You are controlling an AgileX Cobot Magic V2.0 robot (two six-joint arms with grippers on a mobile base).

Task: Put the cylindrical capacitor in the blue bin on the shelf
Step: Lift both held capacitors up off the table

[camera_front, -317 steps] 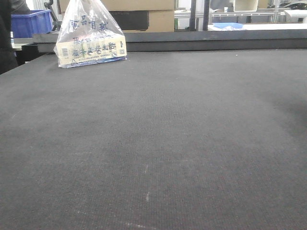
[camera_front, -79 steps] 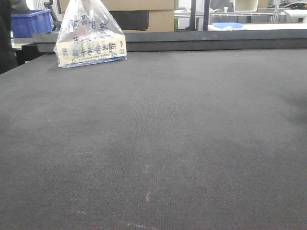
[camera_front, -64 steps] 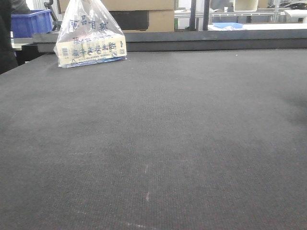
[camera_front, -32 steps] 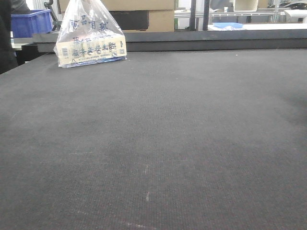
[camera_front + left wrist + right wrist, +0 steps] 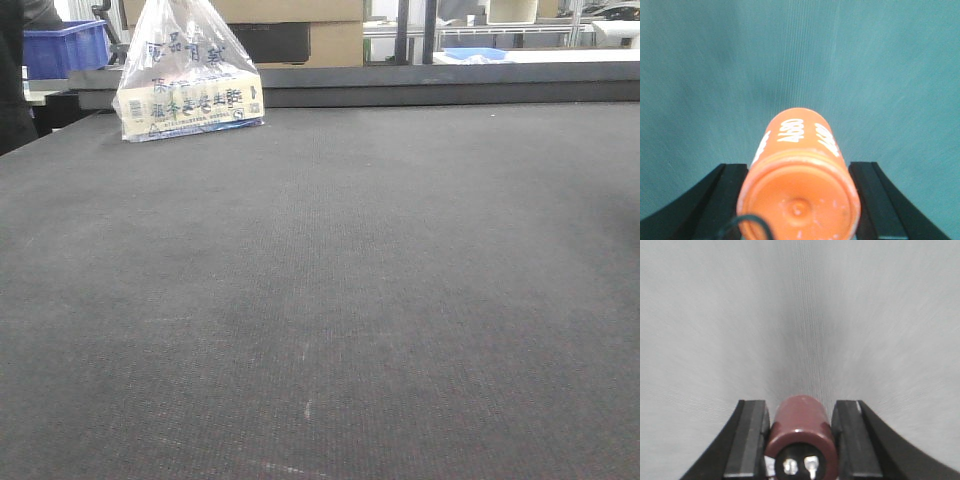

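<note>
The dark, fine-woven counter [image 5: 330, 280] filled almost the whole front view, and neither arm showed there. Beyond its far edge stood stacked cardboard cartons [image 5: 300, 25]. At the far left corner a clear plastic bag [image 5: 188, 75] holding a printed box sat on the top. Behind that corner, off the counter, was a blue bin [image 5: 65, 45]; whether it stood on the shelf could not be told, as no shiny rail was plain in these views. In its wrist view the left gripper [image 5: 798, 167] had its black jaws spread wide around an orange cylinder [image 5: 800, 142] printed with white digits, over a plain textured surface. The right gripper [image 5: 800, 405] clamped the cylindrical capacitor [image 5: 801, 425], a dark red can lying lengthwise between the pads [image 5: 754, 435] with two small metal terminals [image 5: 800, 466] facing the camera. The surface under it looked like the counter top, though how high the can hung above it could not be judged. The step in hand appeared to be the carry to the bin. To do it well, the right arm should probably keep a firm squeeze, since a smooth round can may slide out along its axis. It should also rise clear of the counter, come over the bin from above, and release low inside the walls, while the left arm keeps apart.
</note>
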